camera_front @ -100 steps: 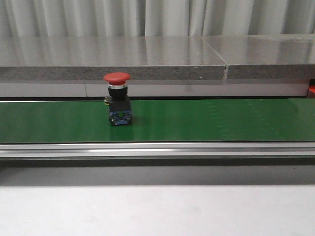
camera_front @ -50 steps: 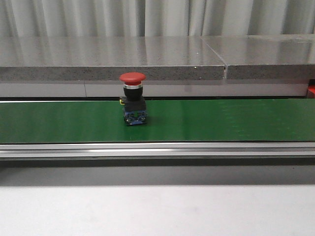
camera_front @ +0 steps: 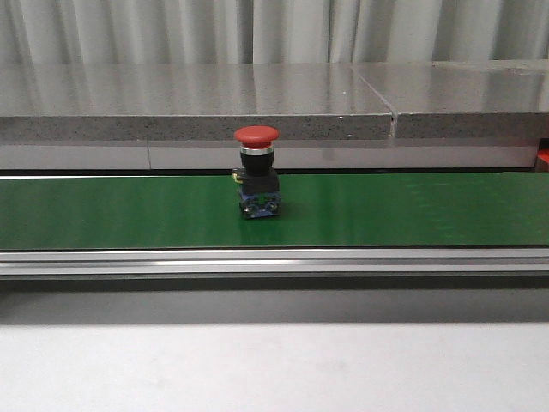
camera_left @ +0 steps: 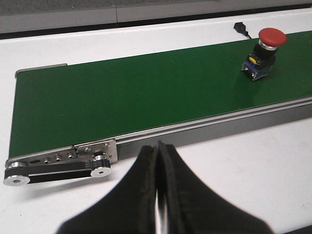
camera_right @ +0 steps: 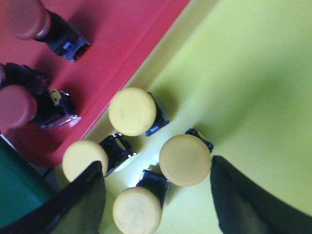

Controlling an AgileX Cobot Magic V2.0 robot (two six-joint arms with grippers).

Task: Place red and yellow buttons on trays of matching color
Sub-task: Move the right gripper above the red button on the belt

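the white bench (camera_front: 274,369) fills the foreground of the front view, and across it runs the green conveyor belt (camera_front: 386,210) with its silver side rail (camera_front: 274,261), a grey stone ledge behind it. near the middle of the belt, a little left of centre in the front view, a red button (camera_front: 257,172) stands upright on its black and blue base; the left wrist view shows the same button (camera_left: 264,52) well away from that arm. in the right wrist view a yellow tray (camera_right: 253,83) lies edge to edge with a red tray (camera_right: 122,29). four yellow buttons (camera_right: 185,160) sit clustered on the yellow tray, and red-capped buttons (camera_right: 29,19) lie on the red one. the left end effector (camera_left: 157,195) hovers above the bench beside the belt's roller end, its fingers pressed together and pinching nothing. the right end effector (camera_right: 156,200) hangs over the yellow cluster with its fingers spread wide, holding nothing.
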